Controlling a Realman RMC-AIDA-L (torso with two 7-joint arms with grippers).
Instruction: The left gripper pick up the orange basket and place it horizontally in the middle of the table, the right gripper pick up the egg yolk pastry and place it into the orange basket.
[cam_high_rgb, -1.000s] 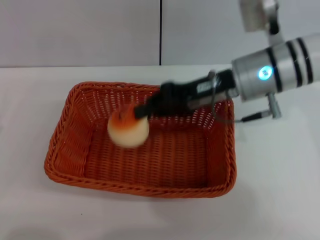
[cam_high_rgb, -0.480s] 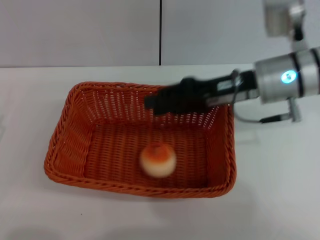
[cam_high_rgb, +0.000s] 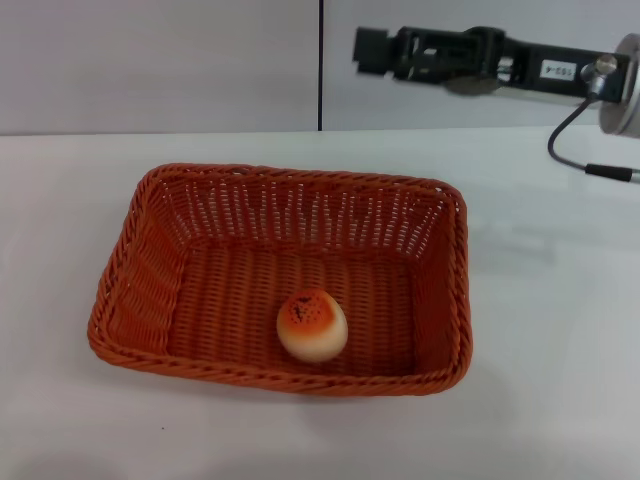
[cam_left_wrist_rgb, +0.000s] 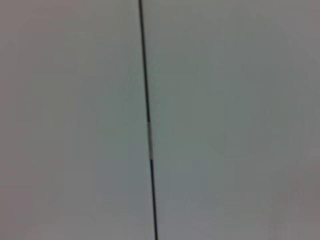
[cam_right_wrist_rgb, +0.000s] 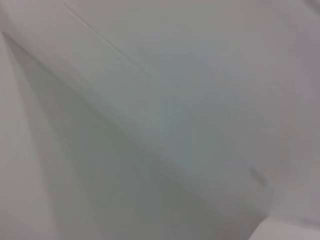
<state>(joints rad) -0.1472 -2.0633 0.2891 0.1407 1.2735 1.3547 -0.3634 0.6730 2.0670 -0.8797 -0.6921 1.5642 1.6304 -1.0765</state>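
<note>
The orange basket (cam_high_rgb: 130, 250) lies lengthwise in the middle of the white table (cam_high_rgb: 560, 340). Inside it, near the front wall, rests the egg yolk pastry (cam_high_rgb: 312, 326), upright with its glossy speckled top facing up. My right gripper (cam_high_rgb: 368, 50) is raised high behind the basket's back right corner, in front of the wall, open and holding nothing. The left gripper does not show in any view. Both wrist views show only pale wall.
A black vertical seam (cam_high_rgb: 321, 65) runs down the grey wall behind the table. A black cable (cam_high_rgb: 575, 140) hangs from the right arm over the table's back right. White tabletop surrounds the basket on all sides.
The pastry left the right gripper, dropped into the basket and settled near its front wall. The right arm then lifted up and back, away from the basket.
</note>
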